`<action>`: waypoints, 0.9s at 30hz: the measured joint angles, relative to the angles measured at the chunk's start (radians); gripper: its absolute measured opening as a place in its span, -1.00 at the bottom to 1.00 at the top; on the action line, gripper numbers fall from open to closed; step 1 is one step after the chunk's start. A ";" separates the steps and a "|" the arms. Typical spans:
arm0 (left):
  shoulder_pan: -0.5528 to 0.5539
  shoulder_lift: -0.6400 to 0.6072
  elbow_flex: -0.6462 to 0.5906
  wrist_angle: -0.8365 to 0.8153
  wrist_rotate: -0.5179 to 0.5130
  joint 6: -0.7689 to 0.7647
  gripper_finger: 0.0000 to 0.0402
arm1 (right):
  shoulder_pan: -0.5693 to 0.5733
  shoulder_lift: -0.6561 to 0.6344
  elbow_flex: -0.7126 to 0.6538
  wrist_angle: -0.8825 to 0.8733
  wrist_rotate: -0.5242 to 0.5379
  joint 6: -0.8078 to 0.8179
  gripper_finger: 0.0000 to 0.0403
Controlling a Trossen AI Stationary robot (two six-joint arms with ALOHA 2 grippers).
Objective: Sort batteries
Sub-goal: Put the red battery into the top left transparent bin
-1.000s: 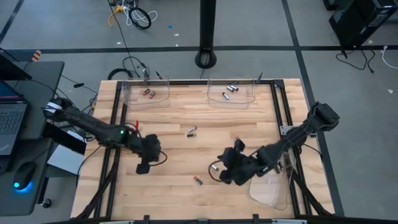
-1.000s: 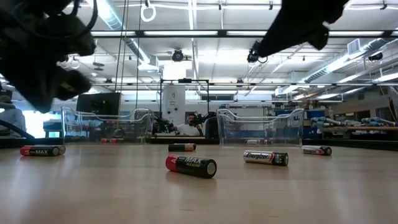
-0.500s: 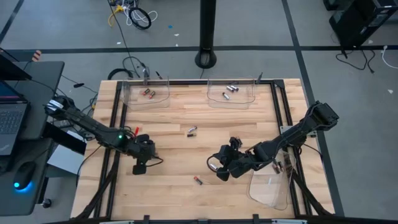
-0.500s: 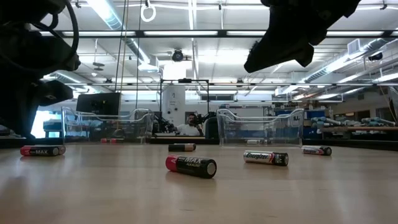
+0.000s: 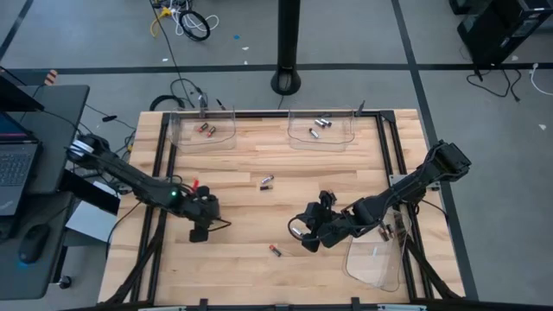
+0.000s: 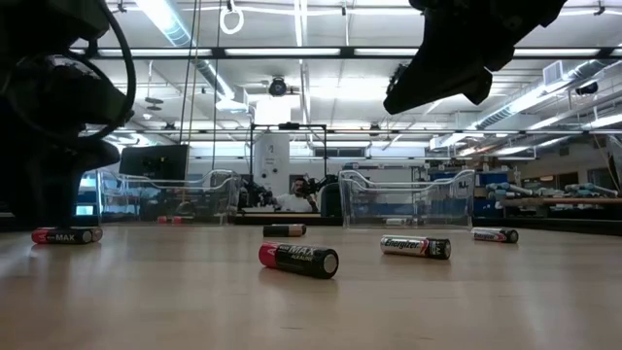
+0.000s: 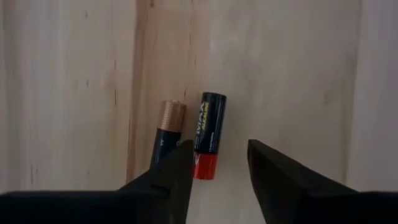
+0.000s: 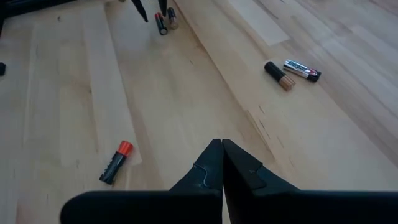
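Two batteries lie side by side on the table, one copper-topped [image 7: 166, 132] and one red-and-black [image 7: 207, 134]. My left gripper [image 7: 217, 158] stands open over their near ends, pointing down, with the red end between its fingers; it is at the table's left [image 5: 200, 233]. My right gripper [image 8: 222, 148] is shut and holds nothing. It hovers at mid-table [image 5: 304, 237]. Another red-and-black battery [image 5: 275, 250] lies near the front, and two more [image 5: 266, 181] lie mid-table. My left gripper comes from above, pointing down. One finger [image 7: 174, 173] covers the black end of the copper-topped battery [image 7: 160, 149]. Whether that finger touches the battery, I cannot tell.
Two clear trays stand at the far edge, the left one [image 5: 194, 138] holding red-and-black batteries, the right one [image 5: 337, 136] holding silver-grey ones. A third clear tray [image 5: 376, 262] lies at the near right. A person sits in the room beyond [image 6: 296, 194].
My left gripper has come down to the table beside the batteries at the left. My right gripper has shifted a little toward the table's left edge, then kept still. No battery has moved.
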 joint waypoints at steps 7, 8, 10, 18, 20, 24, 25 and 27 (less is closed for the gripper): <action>0.000 0.069 0.000 0.007 -0.003 -0.001 -0.15 | 0.000 0.000 0.000 0.000 0.000 -0.004 -0.95; 0.000 0.079 0.000 0.011 -0.005 -0.001 -0.16 | 0.000 0.000 0.000 0.000 0.000 -0.004 -0.95; 0.000 0.093 0.001 0.020 -0.006 0.001 -0.19 | 0.000 0.000 0.000 0.000 0.000 -0.004 -0.95; -0.013 0.105 0.002 0.038 0.004 0.041 -0.55 | 0.000 0.000 0.000 0.000 0.000 -0.004 -0.95; -0.021 0.105 0.002 0.045 0.018 0.053 -0.68 | 0.000 0.000 0.000 0.000 0.000 -0.004 -0.95; -0.039 0.107 0.010 0.081 0.052 0.070 -0.77 | 0.000 -0.001 0.000 0.000 0.000 -0.012 -0.95; -0.044 0.108 0.018 0.077 0.058 0.071 -0.77 | 0.000 -0.001 0.000 0.000 0.000 -0.015 -0.95; -0.047 0.110 0.045 0.071 0.069 0.078 -0.77 | 0.000 -0.001 0.000 0.000 0.000 -0.018 -0.95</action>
